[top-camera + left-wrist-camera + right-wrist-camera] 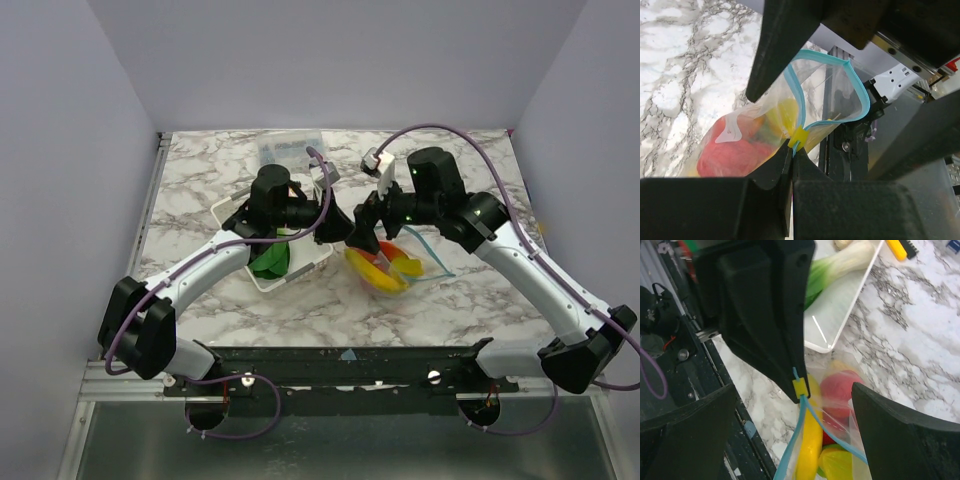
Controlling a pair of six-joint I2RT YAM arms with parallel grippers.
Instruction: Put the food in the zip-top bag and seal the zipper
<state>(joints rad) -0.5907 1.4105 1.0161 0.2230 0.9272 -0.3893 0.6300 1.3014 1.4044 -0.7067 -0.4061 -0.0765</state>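
The zip-top bag [400,265] lies right of centre, its mouth open. Inside are a yellow banana [812,440], a red piece [842,387] and a lemon [837,465]. The blue zipper [801,95] runs in an open loop. My left gripper [791,150] is shut on the zipper's end, just beside the yellow slider [799,136]. It also shows in the top view [345,228]. My right gripper [794,390] is open wide, its fingers [900,435] apart on either side of the bag's mouth by the slider. It also shows in the top view [368,225].
A white tray [310,262] sits left of the bag with green food [270,260] in it, and a leek [835,270] shows there in the right wrist view. A rigid clear box [290,148] stands at the back. The table's front edge and rail [350,355] lie close by.
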